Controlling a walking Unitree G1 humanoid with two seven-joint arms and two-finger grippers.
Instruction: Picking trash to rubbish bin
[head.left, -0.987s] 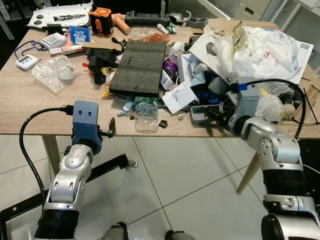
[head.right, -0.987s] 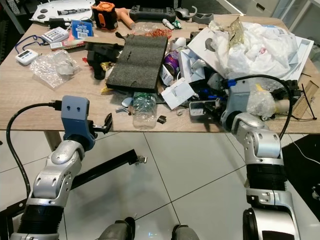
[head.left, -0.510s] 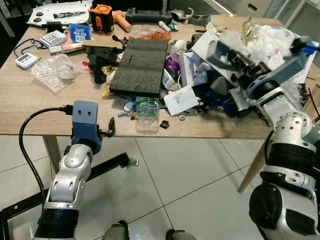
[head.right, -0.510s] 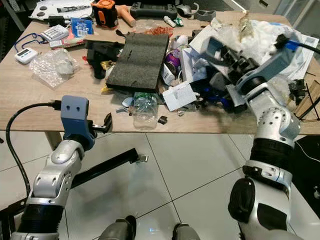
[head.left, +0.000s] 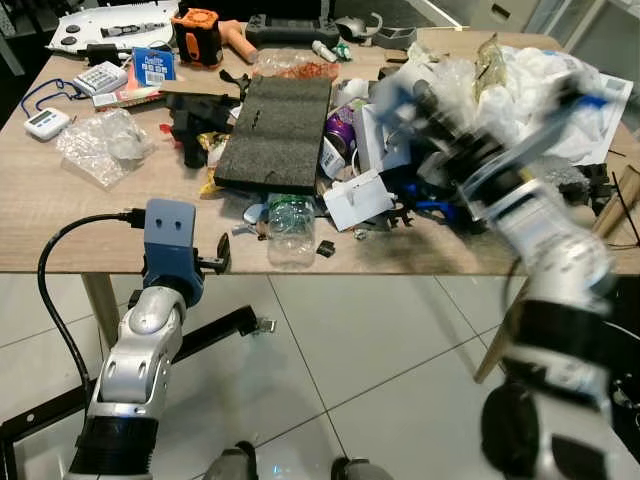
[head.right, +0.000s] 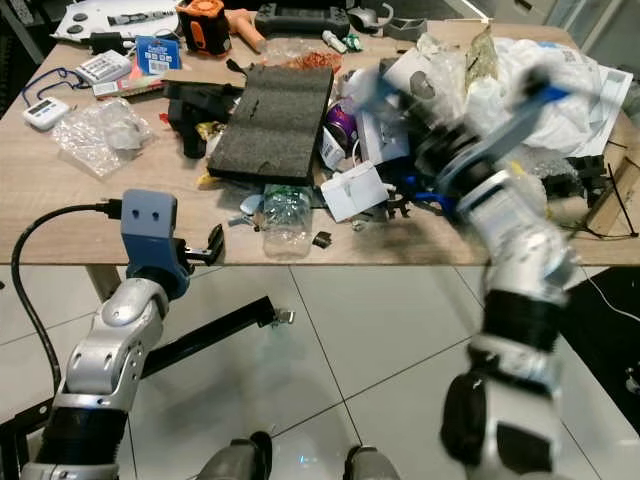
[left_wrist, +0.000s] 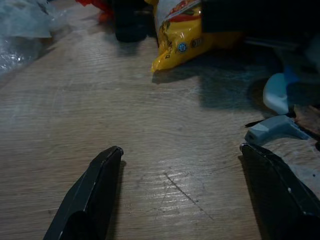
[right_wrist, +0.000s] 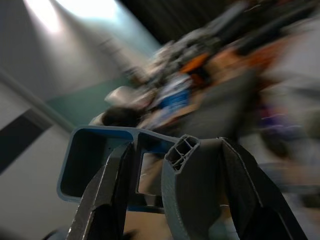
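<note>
The right claw (right_wrist: 170, 200) grips a blue-grey hollow plastic piece (right_wrist: 130, 160) above the messy wooden worktop (head.left: 120, 215) at two o'clock, while the left claw (left_wrist: 180, 195) hangs open at the worktop's near edge.

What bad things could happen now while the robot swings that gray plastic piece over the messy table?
The right pincer grips the gray plastic piece and the arm looks blurred, so it is probably moving fast. It might bump the purple can or the white bags. The plastic bottle lies at the table edge and could roll off if nudged.
</note>
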